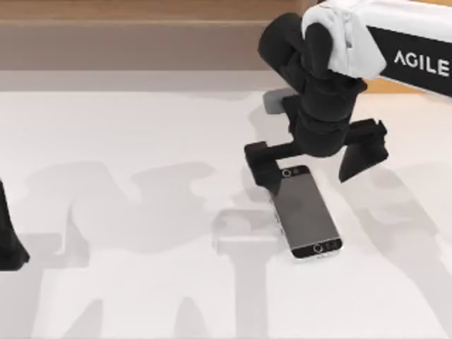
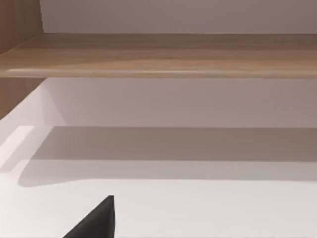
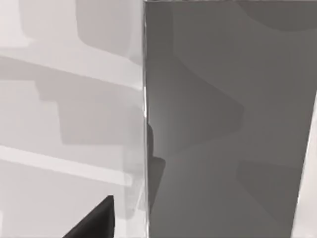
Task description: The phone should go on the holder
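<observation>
**Q:** While the right gripper (image 1: 316, 161) hangs over the phone's (image 1: 306, 212) far end, is it gripping?

**A:** Nope, fingers spread wide, straddling it, holding nothing. Phone's flat on the table (image 1: 127, 296), right of centre, grey screen up, black bands, silver edges. Left arm (image 1: 10, 240) is parked at the left edge.

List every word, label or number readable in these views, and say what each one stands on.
"AGILE": white letters on the black panel of the right arm, cut off at the top view's right edge.
The phone bears only a round button mark and no readable text.
</observation>
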Motion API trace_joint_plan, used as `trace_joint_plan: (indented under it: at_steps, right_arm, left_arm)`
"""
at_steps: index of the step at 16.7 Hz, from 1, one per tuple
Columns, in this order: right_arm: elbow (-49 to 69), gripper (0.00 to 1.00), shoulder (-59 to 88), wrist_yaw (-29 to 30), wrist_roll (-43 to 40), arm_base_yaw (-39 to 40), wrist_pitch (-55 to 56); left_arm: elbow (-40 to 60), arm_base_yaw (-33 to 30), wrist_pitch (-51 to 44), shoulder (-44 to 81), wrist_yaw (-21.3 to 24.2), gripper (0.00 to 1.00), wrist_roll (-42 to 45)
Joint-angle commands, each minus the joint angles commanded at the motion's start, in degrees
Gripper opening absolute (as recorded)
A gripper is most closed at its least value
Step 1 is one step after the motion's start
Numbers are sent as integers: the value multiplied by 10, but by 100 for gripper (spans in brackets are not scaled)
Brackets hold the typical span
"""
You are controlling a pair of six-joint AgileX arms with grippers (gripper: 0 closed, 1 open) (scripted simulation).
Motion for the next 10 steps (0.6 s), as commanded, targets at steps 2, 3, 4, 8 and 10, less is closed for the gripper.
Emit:
trace_joint_plan:
  at_steps: [2,3,4,8,10]
  right_arm:
    - [-16,100,8,0,-1,1,21]
    - [-27,100,15,-1,0,2,40]
    - [-40,100,22,0,0,2,63]
    - [-90,100,52,0,2,3,144]
    - [-96,100,56,0,2,4,152]
  left_arm:
    - [0,0,0,0,0,100,0]
    - [0,0,0,0,0,100,0]
    - [0,0,0,0,0,100,0]
    - [0,0,0,0,0,100,0]
    - [0,0,0,0,0,100,0]
